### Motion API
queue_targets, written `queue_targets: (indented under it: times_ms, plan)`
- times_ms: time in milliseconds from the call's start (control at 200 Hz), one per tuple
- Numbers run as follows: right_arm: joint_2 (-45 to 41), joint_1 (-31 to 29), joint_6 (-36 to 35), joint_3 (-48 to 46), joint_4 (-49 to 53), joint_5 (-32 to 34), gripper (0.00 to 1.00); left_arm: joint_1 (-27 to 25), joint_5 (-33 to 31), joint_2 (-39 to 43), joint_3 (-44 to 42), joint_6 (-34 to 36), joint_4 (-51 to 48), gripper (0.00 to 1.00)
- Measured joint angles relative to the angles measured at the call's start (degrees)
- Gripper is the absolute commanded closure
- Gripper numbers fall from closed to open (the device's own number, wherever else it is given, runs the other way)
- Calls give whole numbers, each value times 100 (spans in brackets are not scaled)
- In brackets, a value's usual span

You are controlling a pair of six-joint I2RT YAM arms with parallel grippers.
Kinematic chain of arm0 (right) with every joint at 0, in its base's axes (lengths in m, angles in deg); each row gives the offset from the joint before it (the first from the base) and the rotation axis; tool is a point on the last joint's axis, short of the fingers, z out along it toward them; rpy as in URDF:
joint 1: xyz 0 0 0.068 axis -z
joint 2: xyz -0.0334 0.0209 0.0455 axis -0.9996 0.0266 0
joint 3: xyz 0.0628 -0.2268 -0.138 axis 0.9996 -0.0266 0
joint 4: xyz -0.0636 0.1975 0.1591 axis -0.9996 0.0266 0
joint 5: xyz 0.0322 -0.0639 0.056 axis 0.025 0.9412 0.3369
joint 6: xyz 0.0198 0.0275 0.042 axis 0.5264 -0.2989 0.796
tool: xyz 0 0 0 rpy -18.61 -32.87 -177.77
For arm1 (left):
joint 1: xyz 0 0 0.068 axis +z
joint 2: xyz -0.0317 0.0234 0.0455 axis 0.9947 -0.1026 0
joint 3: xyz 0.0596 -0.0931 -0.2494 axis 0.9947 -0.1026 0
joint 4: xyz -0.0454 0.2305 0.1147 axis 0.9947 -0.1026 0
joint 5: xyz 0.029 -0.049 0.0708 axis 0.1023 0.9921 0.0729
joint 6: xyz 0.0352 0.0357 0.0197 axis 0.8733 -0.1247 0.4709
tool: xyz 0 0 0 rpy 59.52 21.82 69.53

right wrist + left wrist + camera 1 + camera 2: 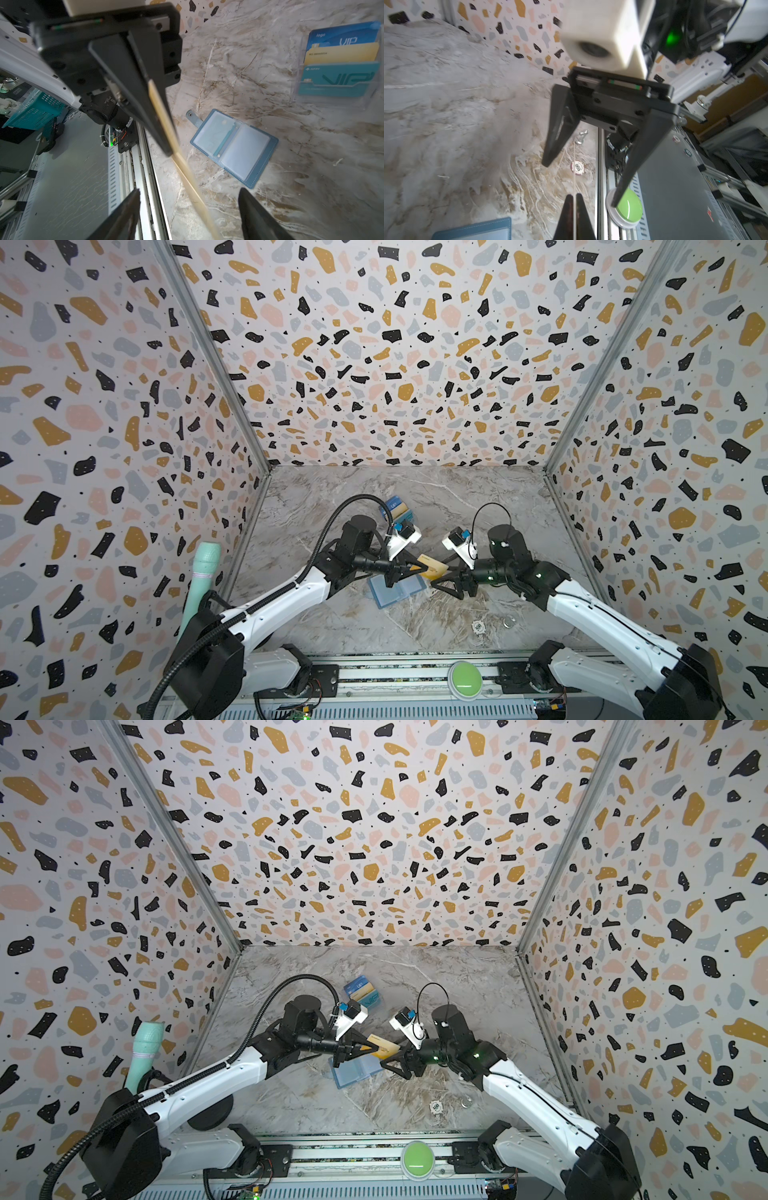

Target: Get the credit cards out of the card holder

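While left fingers (pixel 565 220) pinch one yellow card (pixel 436 567), right fingers (pixel 256 216) spread, three cards (pixel 340 54) racked.

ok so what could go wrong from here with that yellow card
The left hand pinches only one end of the yellow card, so it may pivot or slip. The open right hand straddles the free end; pulling back crooked might knock it loose, onto the card holder below.

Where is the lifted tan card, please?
The tan card hangs mid-table in both top views, pinched in the left claw, above the card holder, near the right claw.
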Motion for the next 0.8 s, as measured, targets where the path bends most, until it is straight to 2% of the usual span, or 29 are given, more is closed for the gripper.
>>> queue_targets:
  times_ms: [175, 395, 591, 801]
  plan:
    - [-654, 177, 1097, -1029, -1735, -35, 30, 9, -367, 2, -612, -1165, 1620, 100]
    - [-413, 680, 2472, -1622, -3976, -282, 32, 13, -636, 39, -990, -2288, 3110, 100]
    - [337, 780, 3427, -1858, -5821, -616, 48, 17, -780, 107, -1290, -3154, 4312, 100]
    - [573, 752, 3969, -1945, -7176, -802, 63, 17, -855, 101, -1429, -3552, 4826, 100]
